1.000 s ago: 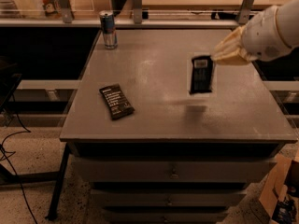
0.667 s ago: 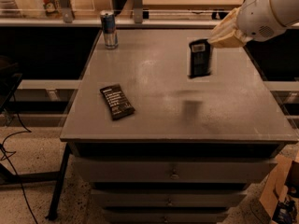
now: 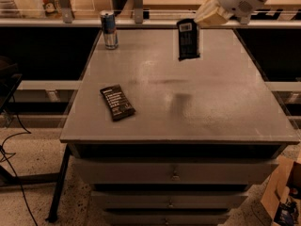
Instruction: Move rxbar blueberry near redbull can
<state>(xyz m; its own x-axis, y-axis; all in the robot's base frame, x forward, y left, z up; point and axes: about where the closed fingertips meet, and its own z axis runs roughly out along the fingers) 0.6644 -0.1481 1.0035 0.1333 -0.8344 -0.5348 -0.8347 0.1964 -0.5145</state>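
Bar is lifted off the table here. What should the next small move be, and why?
Probably carry it left toward the redbull can. The end effector, over the far right of the table, grips the rxbar blueberry by its top end, hanging clear of the surface, well apart from the can at the far left corner. The other bar lies near the front, out of that path.

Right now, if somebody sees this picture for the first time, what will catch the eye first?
The eye goes first to the rxbar blueberry, hanging upright in the air above the far right part of the table, held by its top in the gripper at the upper right. Next come the redbull can standing at the far left corner, and a second dark bar lying flat near the front left edge.
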